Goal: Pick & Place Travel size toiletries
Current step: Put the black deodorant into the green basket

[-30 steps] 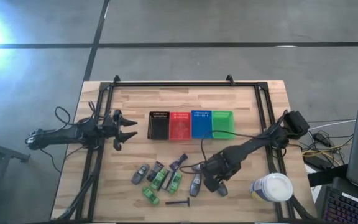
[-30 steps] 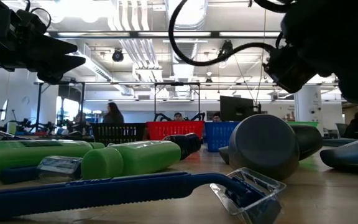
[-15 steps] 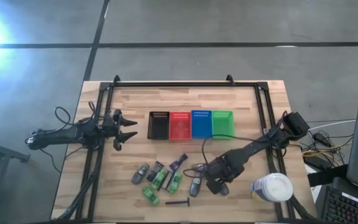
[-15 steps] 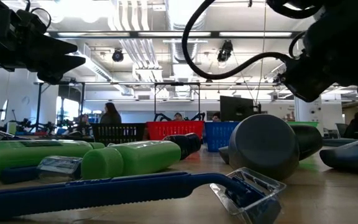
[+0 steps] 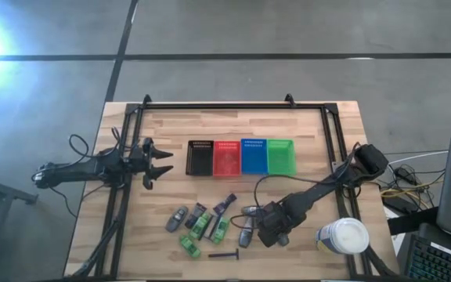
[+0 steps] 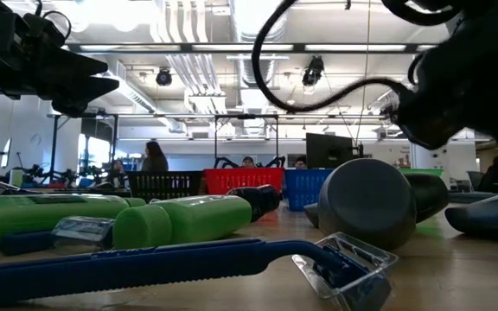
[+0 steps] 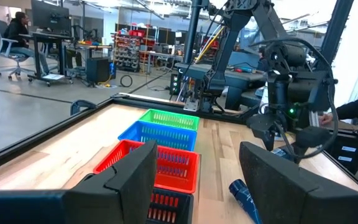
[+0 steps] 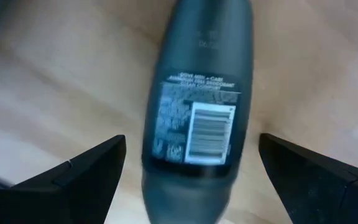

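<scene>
From above we see the bench point(image 5: 163, 129) with a row of four baskets point(image 5: 241, 157), black, red, blue and green. Nearer the front edge than the baskets lie the toiletries point(image 5: 202, 225): grey tubes, green bottles and a thin razor point(image 5: 224, 254). The right gripper point(image 5: 268, 233) hangs low over a grey tube at the right end of that cluster, with the white tub point(image 5: 341, 236) just to its right. The left gripper point(image 5: 161, 164) waits left of the black basket, jaws parted and empty.

The low view gives what the top view cannot: the blue razor point(image 6: 188, 263) lies closest to the lens, green bottles point(image 6: 180, 220) behind it, a grey tube's point(image 6: 366, 203) round end beside them, and the baskets far back. Beyond the bench is a bright hall where people sit.

The left wrist view looks along the baskets point(image 7: 166, 146) toward the right arm and a blue piece point(image 7: 244, 196) on the wood.

The right wrist view shows a dark tube point(image 8: 197, 93) with a barcode label lying between wide-open jaws, which do not touch it.
</scene>
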